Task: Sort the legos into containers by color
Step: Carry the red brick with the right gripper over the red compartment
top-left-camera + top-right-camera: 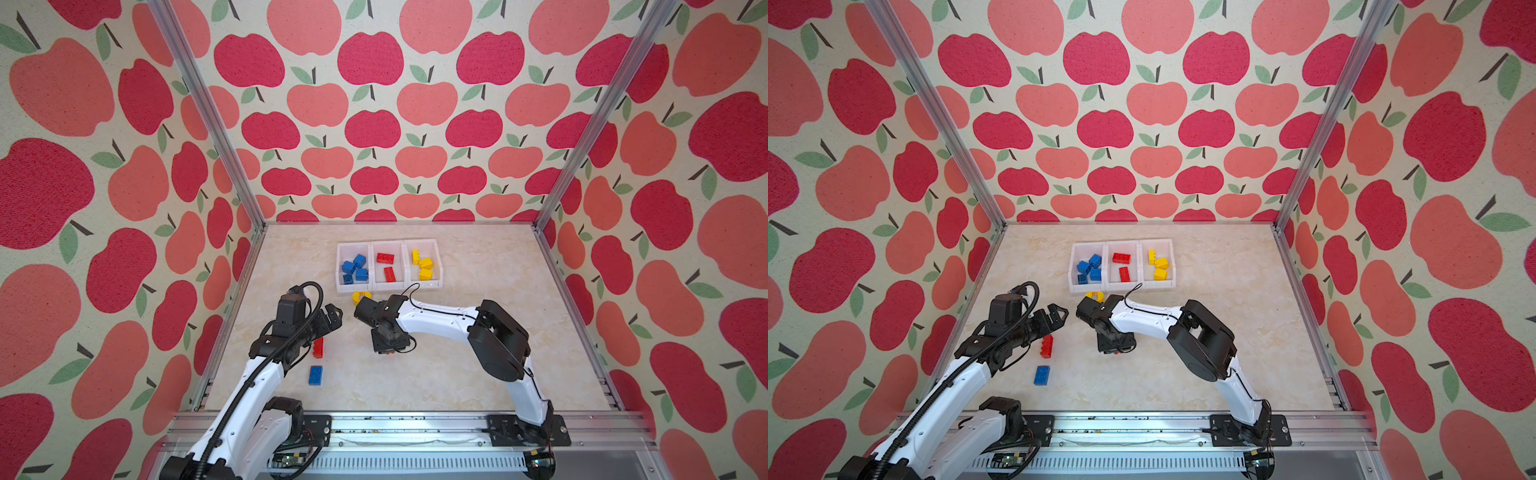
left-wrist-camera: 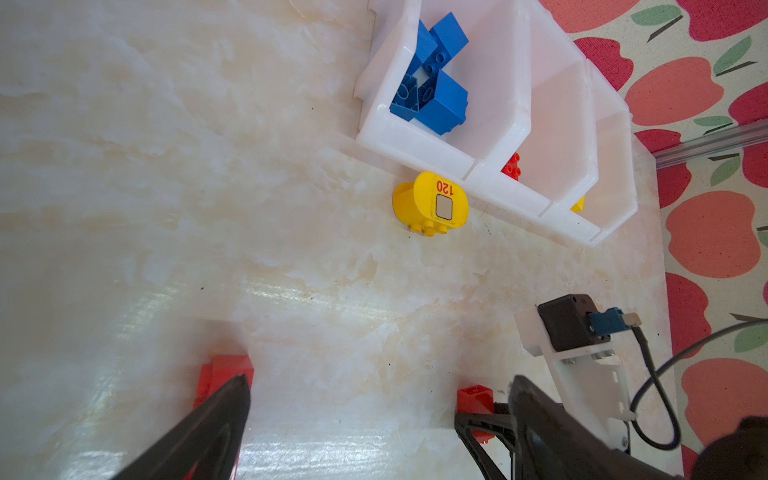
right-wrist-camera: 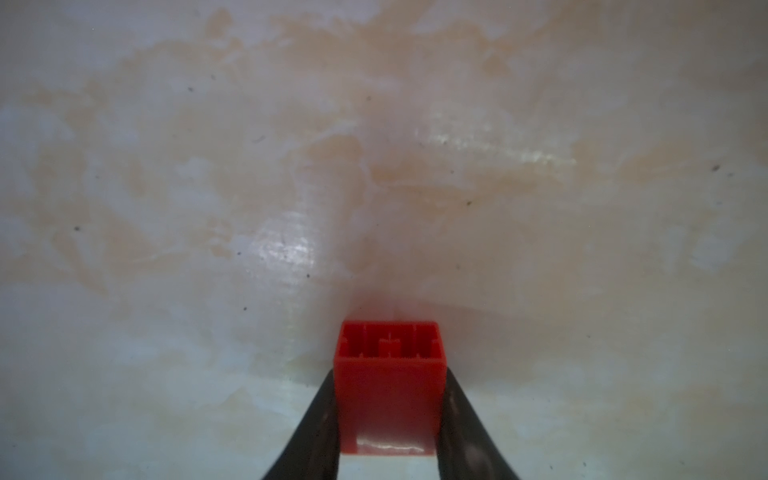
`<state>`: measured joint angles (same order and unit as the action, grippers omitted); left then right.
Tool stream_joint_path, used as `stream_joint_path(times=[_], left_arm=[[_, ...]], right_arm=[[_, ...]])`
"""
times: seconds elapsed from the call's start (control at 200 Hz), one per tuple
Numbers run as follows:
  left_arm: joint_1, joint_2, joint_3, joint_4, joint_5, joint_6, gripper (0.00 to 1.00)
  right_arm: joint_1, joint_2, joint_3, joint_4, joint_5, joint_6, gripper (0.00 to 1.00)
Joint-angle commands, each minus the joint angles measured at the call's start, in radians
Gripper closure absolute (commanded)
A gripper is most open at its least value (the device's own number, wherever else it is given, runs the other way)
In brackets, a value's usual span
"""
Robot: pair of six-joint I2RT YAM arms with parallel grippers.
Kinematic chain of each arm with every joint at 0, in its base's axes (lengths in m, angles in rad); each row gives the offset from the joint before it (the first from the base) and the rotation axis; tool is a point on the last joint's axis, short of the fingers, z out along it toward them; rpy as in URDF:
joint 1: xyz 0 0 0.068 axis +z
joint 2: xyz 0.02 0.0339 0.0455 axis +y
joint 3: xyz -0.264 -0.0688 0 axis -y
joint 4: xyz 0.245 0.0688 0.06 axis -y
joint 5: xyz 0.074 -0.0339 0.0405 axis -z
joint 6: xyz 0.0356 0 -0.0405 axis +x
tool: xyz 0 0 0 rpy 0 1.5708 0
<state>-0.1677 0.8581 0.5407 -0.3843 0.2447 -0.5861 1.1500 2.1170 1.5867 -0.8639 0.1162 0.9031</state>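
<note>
Three joined white containers [image 1: 353, 287] stand at the back: blue legos [image 1: 354, 268] in the left one, red [image 1: 387, 266] in the middle, yellow [image 1: 424, 264] in the right. My right gripper [image 3: 390, 374] points down at mid-table, shut on a small red lego [image 3: 390, 395] that is at or just above the tabletop. My left gripper [image 2: 380, 380] hovers open and empty, left of the right one. A red oblong lego [image 1: 318, 347] lies under it, a blue oblong lego [image 1: 316, 375] nearer the front. A yellow rounded lego [image 2: 430, 203] marked 120 lies against the containers' front.
The marble tabletop [image 1: 457, 353] is walled by apple-patterned panels with aluminium posts [image 1: 540, 224] at the back corners. Both arm bases sit on the front rail [image 1: 395, 424]. The right arm's elbow [image 1: 498, 345] stands over the table's right half.
</note>
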Motion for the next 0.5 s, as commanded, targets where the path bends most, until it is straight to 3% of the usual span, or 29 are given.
stream_joint_path(times=[0.0, 0.23, 0.495], left_arm=[[0.007, 0.006, -0.015, 0.018, 0.006, 0.007, 0.01], [0.008, 0.013, -0.012, 0.021, 0.007, 0.006, 0.01], [0.007, 0.034, -0.006, 0.032, 0.016, -0.003, 0.01]], right_arm=[[0.004, -0.047, -0.021, -0.006, 0.025, -0.016, 0.7], [-0.007, -0.12, -0.008, -0.017, 0.089, -0.056, 0.7], [-0.075, -0.17, 0.049, -0.002, 0.184, -0.196, 0.7]])
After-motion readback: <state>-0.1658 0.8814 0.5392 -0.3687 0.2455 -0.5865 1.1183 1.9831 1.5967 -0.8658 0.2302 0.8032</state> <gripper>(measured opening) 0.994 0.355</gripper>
